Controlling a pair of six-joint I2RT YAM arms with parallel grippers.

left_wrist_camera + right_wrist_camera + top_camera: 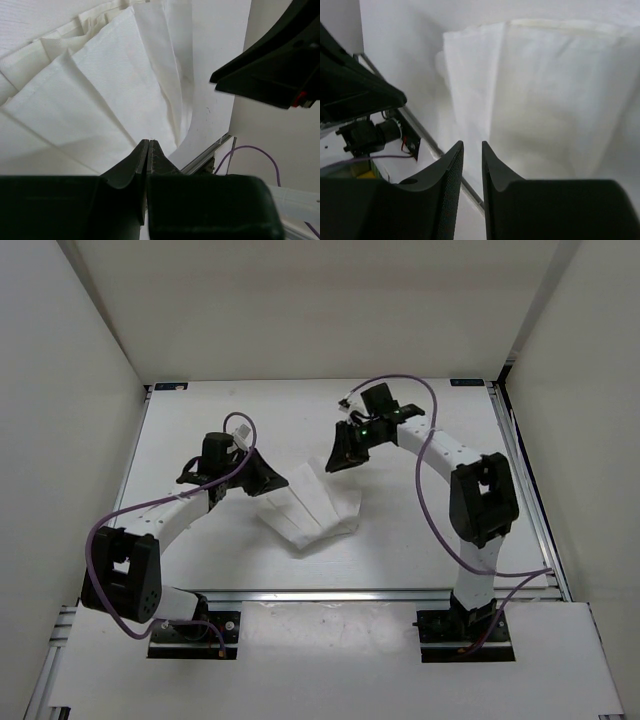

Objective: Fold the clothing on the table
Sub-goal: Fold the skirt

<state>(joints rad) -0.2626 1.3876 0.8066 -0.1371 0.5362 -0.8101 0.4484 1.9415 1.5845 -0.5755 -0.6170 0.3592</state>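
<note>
The clothing (312, 508), thin white fabric bunched in fanned pleats in the middle of the table (225, 420), looked mid-fold — the left gripper (149, 145), jaws together, seemingly pinched its left edge, while the right gripper (472, 148), jaws narrowly apart, held nothing visible at the far corner — so a right-hand grasp seemed due next.

left arm (160, 515): elbow out to its own left side, forearm reaching forward and inward toward table centre; left gripper (149, 145) tilted down, jaws pressed together, no gap visible in the wrist view; can't tell if anything's pinched between them; right arm (450, 455): rises from its base, arches forward and curls inward; right gripper (472, 145) pointing down and toward the left arm, jaws parted by a narrow slit, nothing between them; the two grippers near each other, apart
</note>
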